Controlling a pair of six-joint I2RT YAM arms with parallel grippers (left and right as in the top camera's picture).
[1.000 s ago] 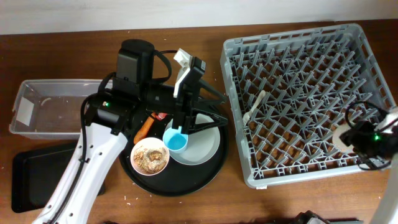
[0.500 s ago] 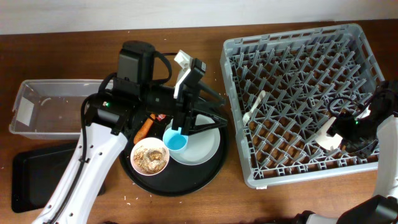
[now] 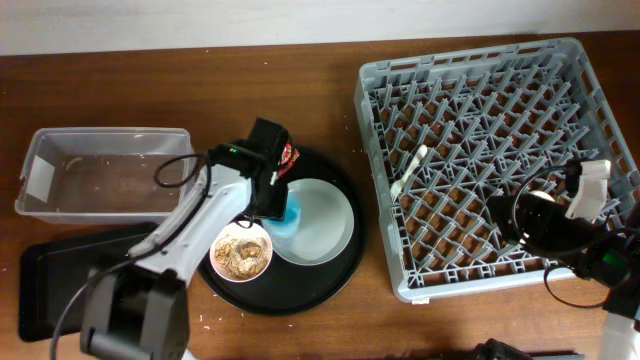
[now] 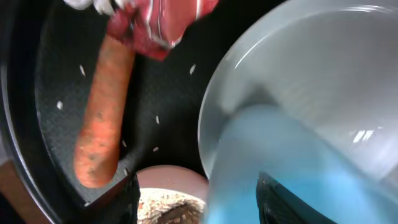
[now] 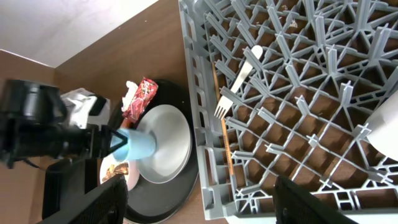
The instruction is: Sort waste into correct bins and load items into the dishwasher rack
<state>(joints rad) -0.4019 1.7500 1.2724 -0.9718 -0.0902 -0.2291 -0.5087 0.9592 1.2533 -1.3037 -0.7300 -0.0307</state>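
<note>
The light-blue cup (image 3: 290, 222) stands on the round white plate (image 3: 325, 222). My left gripper (image 3: 274, 208) is low over it and open. In the left wrist view the blurred cup (image 4: 298, 168) fills the space by the right finger, with the gripper (image 4: 199, 202) straddling its wall. The orange carrot stick (image 4: 102, 124), red wrapper (image 4: 161, 22) and a bit of white tissue (image 4: 87, 4) lie beside the plate (image 4: 311, 68). The white bowl of rice scraps (image 3: 241, 250) sits close by. My right gripper (image 3: 518, 213) hovers open over the grey rack (image 3: 480, 60). A white cup (image 5: 384, 132) stands in the rack.
The plate, blue cup, bowl and scraps sit on a large round black tray (image 3: 330, 285). The clear tub (image 3: 100, 170) and flat black tray (image 3: 45, 285) are at the left. A white fork (image 3: 408, 168) and a thin wooden stick (image 5: 221, 118) lie in the rack.
My left arm has swung down and its gripper dropped around the blue cup. My right arm has turned over the rack, and the pale thing it held is out of its jaws.
</note>
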